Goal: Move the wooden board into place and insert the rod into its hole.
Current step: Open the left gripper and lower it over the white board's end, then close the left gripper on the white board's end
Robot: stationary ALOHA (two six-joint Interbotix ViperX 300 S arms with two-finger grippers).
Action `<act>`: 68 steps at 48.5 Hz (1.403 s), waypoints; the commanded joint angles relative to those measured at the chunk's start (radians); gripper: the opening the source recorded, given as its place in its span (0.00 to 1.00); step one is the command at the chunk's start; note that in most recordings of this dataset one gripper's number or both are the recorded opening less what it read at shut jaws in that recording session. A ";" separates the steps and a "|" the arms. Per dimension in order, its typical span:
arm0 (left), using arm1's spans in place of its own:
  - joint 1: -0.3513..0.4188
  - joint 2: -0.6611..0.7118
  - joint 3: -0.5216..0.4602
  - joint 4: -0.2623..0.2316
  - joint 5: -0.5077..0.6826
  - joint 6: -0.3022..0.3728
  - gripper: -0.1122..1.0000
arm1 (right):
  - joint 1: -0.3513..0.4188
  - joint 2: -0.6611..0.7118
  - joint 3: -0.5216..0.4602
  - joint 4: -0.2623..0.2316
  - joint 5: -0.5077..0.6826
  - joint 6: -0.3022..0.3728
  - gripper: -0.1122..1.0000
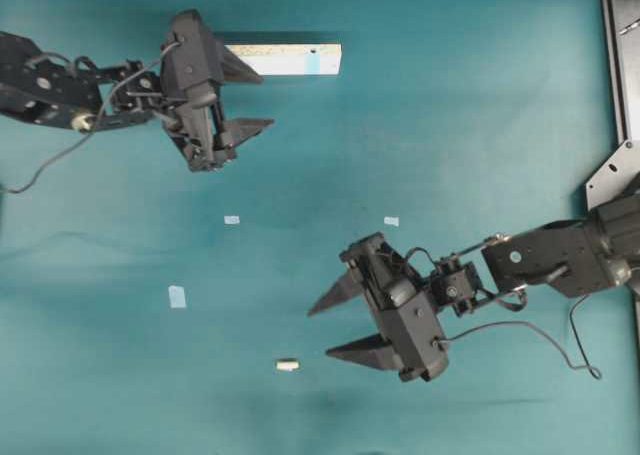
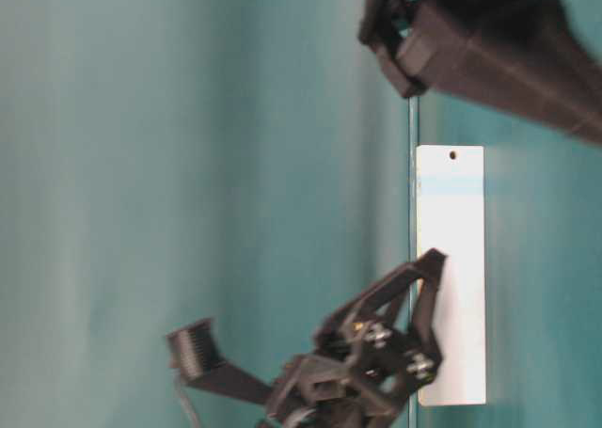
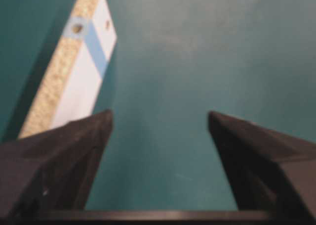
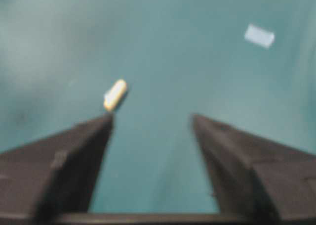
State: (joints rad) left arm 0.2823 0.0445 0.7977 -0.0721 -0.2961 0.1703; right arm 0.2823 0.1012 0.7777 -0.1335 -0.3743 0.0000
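Approach phase, both arms; nothing grasped yet.

Left gripper [image 1: 256, 100]: jaws spread wide, empty. Positioned at the near end of the wooden board [image 1: 283, 58], upper finger overlapping that end in the overhead view, lower finger well clear on bare cloth. Above the board, not touching. Wrist view: board [image 3: 74, 71] off to the left of the gap, not between the fingers.

Wooden board: lying flat near the far edge of the tabletop [image 1: 450, 125], left of centre in the overhead view, long axis parallel to that edge. Light blue patch and hole [image 1: 313, 49] at the end away from the gripper. A second bore visible on the speckled side edge, inside the blue band, in the left wrist view.

Right gripper [image 1: 318, 333]: jaws also wide, empty. Rod [image 1: 287, 365] lying on its side toward the near edge of the tabletop, just beyond the lower fingertip and outside the gap. Wrist view confirms: rod [image 4: 115, 94] just ahead of the left finger [image 4: 79, 156], not bracketed.

Three small blue tape squares [image 1: 177, 296] scattered mid-table; judged to be placement marks, not certain.

Step in hand, judged: lining up for first grasps, board placement not begun.

Next move needs:
- left: shift sideways to straddle board width, then close.
- right: shift toward rod to centre it, descend, close gently; small round peg, likely to roll or squirt out if pinched off-centre.
- insertion later: tight bore, fine alignment required.
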 commanded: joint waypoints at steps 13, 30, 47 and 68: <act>0.046 -0.178 -0.015 0.003 0.189 0.109 0.92 | 0.003 -0.097 -0.041 -0.002 0.060 0.002 0.99; 0.161 -0.178 -0.017 0.006 0.232 0.137 0.92 | 0.003 -0.183 -0.098 -0.002 0.229 0.002 0.99; 0.221 -0.091 -0.046 0.006 0.233 0.261 0.92 | 0.003 -0.227 -0.123 -0.002 0.325 0.002 0.99; 0.216 0.035 -0.086 0.006 0.229 0.255 0.92 | 0.003 -0.233 -0.126 -0.003 0.374 0.003 0.99</act>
State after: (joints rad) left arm 0.5001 0.0767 0.7286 -0.0690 -0.0598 0.4234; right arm 0.2823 -0.1058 0.6765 -0.1350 0.0061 0.0015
